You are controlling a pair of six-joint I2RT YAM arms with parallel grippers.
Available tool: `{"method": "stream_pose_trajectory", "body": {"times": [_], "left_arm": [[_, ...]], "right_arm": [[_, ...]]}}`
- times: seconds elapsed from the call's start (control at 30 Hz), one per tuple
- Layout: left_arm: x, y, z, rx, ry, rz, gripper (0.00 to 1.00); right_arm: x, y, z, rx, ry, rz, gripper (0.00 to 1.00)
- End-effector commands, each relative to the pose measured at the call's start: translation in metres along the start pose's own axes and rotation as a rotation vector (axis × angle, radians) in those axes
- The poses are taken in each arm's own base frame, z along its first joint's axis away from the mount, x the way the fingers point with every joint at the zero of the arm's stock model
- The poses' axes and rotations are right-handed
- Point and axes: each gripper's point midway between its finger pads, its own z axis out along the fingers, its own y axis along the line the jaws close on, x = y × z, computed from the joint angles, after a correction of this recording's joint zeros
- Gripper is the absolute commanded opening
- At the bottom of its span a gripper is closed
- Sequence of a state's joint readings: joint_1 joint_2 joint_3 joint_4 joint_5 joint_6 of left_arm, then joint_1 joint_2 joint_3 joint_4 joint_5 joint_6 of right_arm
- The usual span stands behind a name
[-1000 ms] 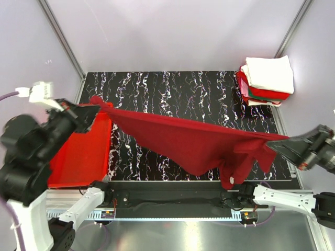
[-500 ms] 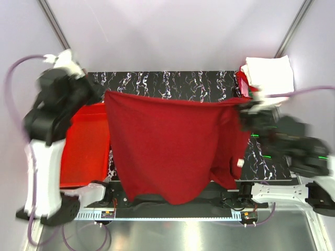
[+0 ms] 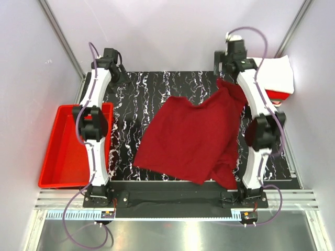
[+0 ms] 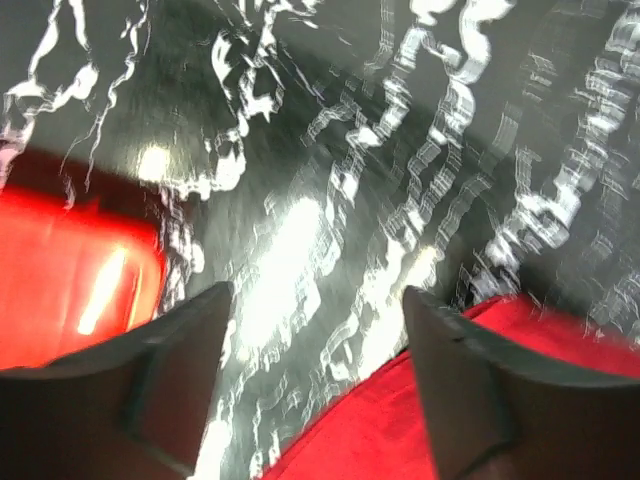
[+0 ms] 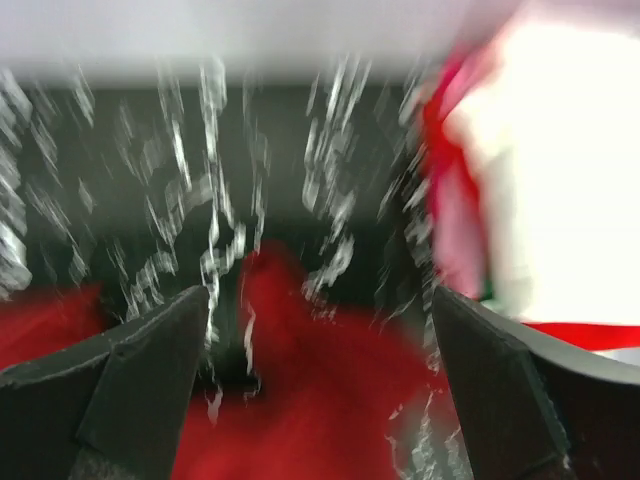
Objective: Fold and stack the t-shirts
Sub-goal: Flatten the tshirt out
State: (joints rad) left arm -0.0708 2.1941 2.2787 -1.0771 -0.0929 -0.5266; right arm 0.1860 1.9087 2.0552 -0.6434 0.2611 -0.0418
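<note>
A dark maroon-red t-shirt lies spread and rumpled on the black marbled table, its upper right corner bunched toward the far right. Both arms reach to the table's far edge. My left gripper hangs open over bare table, with the shirt's edge just below it. Above the shirt's far corner, my right gripper is open and holds nothing. A stack of folded t-shirts, white on top with red, green and pink beneath, sits at the far right corner.
A red plastic tray stands on the table's left side. Grey walls close in the far and side edges. The right forearm passes between the spread shirt and the stack.
Both grippers opened and let go of the maroon shirt, which dropped from its hanging spread onto the table. Both arms swung to the far edge.
</note>
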Motion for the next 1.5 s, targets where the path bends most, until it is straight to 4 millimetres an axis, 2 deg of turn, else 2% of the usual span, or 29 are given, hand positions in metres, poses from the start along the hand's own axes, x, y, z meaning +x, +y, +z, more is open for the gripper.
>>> {"method": "stream_pose_trajectory", "body": {"times": [0.0, 0.1, 0.17, 0.23, 0.27, 0.3, 0.37, 0.4, 0.43, 0.47, 0.5, 0.53, 0.57, 0.63, 0.7, 0.73, 0.8, 0.83, 0.87, 0.93, 1.0, 1.13, 1.23, 1.27, 1.3, 1.33, 1.4, 1.43, 1.47], "left_arm": [[-0.003, 0.007, -0.031, -0.028, 0.005, -0.039, 0.84], [0.009, 0.005, -0.052, 0.038, -0.068, -0.031, 0.96], [0.023, 0.013, -0.065, 0.042, -0.089, -0.023, 0.97], [0.04, 0.01, -0.069, 0.057, -0.079, 0.004, 0.97], [0.056, 0.004, -0.066, 0.084, -0.075, 0.036, 0.96], [0.061, -0.004, -0.066, 0.119, -0.08, 0.056, 0.95], [0.074, -0.029, -0.063, 0.192, -0.095, 0.115, 0.94], [0.082, -0.037, -0.059, 0.21, -0.079, 0.138, 0.94], [0.089, -0.047, -0.056, 0.231, -0.062, 0.157, 0.93], [0.1, -0.055, -0.042, 0.235, -0.027, 0.18, 0.92], [0.111, -0.069, -0.039, 0.258, -0.008, 0.211, 0.92], [0.119, -0.084, -0.038, 0.308, 0.017, 0.229, 0.91], [0.131, -0.1, -0.028, 0.331, 0.036, 0.261, 0.91], [0.142, -0.12, -0.011, 0.358, 0.062, 0.292, 0.92], [0.155, -0.143, -0.002, 0.394, 0.096, 0.335, 0.91], [0.153, -0.161, 0.01, 0.41, 0.105, 0.354, 0.91], [0.171, -0.17, 0.022, 0.385, 0.156, 0.4, 0.91], [0.185, -0.172, 0.041, 0.376, 0.203, 0.409, 0.91], [0.184, -0.181, 0.043, 0.395, 0.201, 0.398, 0.91], [0.197, -0.186, 0.06, 0.409, 0.238, 0.385, 0.91], [0.207, -0.189, 0.067, 0.431, 0.275, 0.367, 0.91], [0.227, -0.176, 0.091, 0.379, 0.328, 0.356, 0.91], [0.233, -0.138, 0.105, 0.252, 0.37, 0.315, 0.91], [0.225, -0.122, 0.109, 0.221, 0.375, 0.262, 0.91], [0.244, -0.094, 0.114, 0.184, 0.445, 0.232, 0.91], [0.229, -0.096, 0.107, 0.231, 0.408, 0.201, 0.91], [0.214, -0.06, 0.109, 0.192, 0.401, 0.137, 0.91], [0.213, -0.04, 0.102, 0.165, 0.401, 0.116, 0.91], [0.2, -0.015, 0.103, 0.129, 0.392, 0.06, 0.91]], "right_arm": [[0.062, 0.047, -0.007, -0.173, 0.292, 0.066, 1.0], [0.062, 0.047, -0.022, -0.185, 0.26, 0.119, 1.0], [0.068, 0.041, -0.032, -0.171, 0.254, 0.134, 0.99], [0.078, 0.035, -0.05, -0.155, 0.244, 0.166, 1.0], [0.078, 0.036, -0.056, -0.166, 0.23, 0.201, 1.0], [0.091, 0.036, -0.069, -0.175, 0.245, 0.218, 1.0], [0.101, 0.041, -0.078, -0.197, 0.251, 0.286, 1.0], [0.118, 0.04, -0.082, -0.19, 0.278, 0.31, 1.0], [0.125, 0.043, -0.082, -0.198, 0.29, 0.326, 1.0], [0.127, 0.048, -0.081, -0.218, 0.287, 0.341, 1.0], [0.143, 0.05, -0.076, -0.209, 0.326, 0.358, 1.0], [0.15, 0.055, -0.073, -0.225, 0.352, 0.368, 1.0], [0.156, 0.06, -0.07, -0.237, 0.378, 0.37, 1.0], [0.169, 0.065, -0.057, -0.23, 0.43, 0.37, 1.0], [0.18, 0.069, -0.049, -0.235, 0.479, 0.362, 1.0], [0.183, 0.071, -0.047, -0.239, 0.489, 0.361, 1.0], [0.19, 0.073, -0.044, -0.25, 0.499, 0.358, 0.99], [0.192, 0.074, -0.044, -0.253, 0.502, 0.358, 1.0], [0.197, 0.074, -0.043, -0.252, 0.509, 0.356, 1.0], [0.201, 0.076, -0.044, -0.26, 0.515, 0.357, 1.0], [0.207, 0.077, -0.047, -0.27, 0.527, 0.365, 1.0], [0.215, 0.079, -0.053, -0.286, 0.529, 0.379, 1.0], [0.219, 0.079, -0.059, -0.293, 0.528, 0.381, 1.0], [0.221, 0.077, -0.062, -0.289, 0.529, 0.383, 1.0], [0.22, 0.077, -0.063, -0.287, 0.525, 0.383, 1.0], [0.222, 0.075, -0.064, -0.281, 0.525, 0.383, 1.0], [0.223, 0.073, -0.065, -0.276, 0.524, 0.381, 1.0], [0.224, 0.073, -0.065, -0.273, 0.525, 0.378, 1.0], [0.226, 0.073, -0.065, -0.272, 0.535, 0.377, 1.0]]}}
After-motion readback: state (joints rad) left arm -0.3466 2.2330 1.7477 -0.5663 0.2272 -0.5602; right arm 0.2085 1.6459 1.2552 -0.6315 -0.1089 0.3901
